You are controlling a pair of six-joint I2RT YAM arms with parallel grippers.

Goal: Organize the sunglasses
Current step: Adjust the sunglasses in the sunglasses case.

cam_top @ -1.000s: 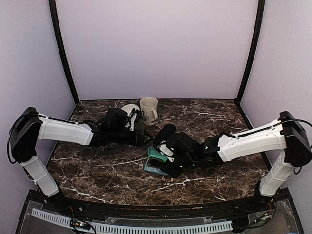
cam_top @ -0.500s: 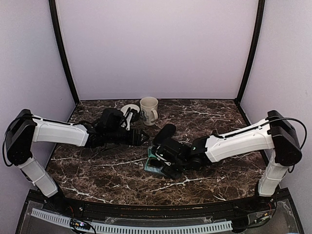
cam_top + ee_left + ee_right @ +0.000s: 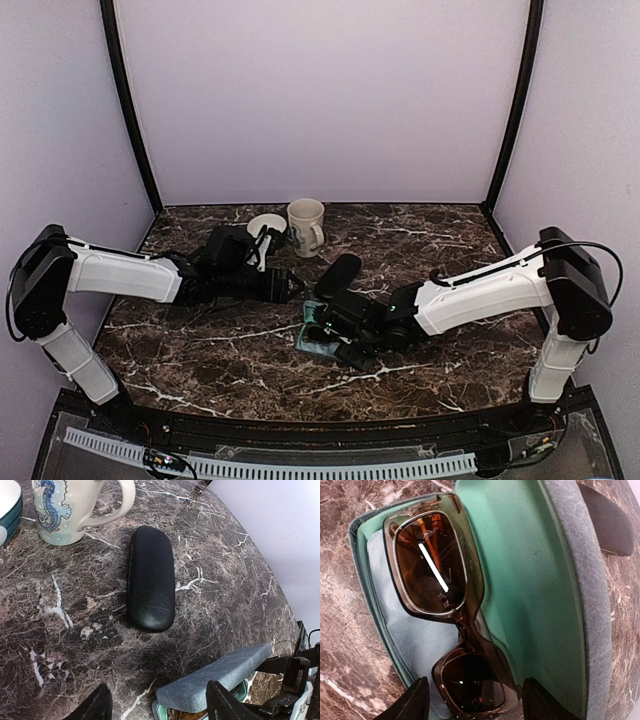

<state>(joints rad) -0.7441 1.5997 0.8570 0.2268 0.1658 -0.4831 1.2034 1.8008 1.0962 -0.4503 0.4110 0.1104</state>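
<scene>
A brownish pair of sunglasses lies folded in the open grey-blue case, on its green lining. My right gripper hovers open over the pair's lower lens, a finger on either side, not gripping it. From above, the right gripper covers most of the case. My left gripper is open and holds nothing; it is just behind the case's raised lid. In the top view the left gripper sits left of the case. The rest of the sunglasses shows too.
A black oblong case lies shut on the marble beyond the left gripper, also visible from above. A cream seahorse mug and a white bowl stand at the back. Walls close in the table's sides and back.
My right gripper has opened wider and come down a little over the grey-blue case. The left arm has barely shifted.
</scene>
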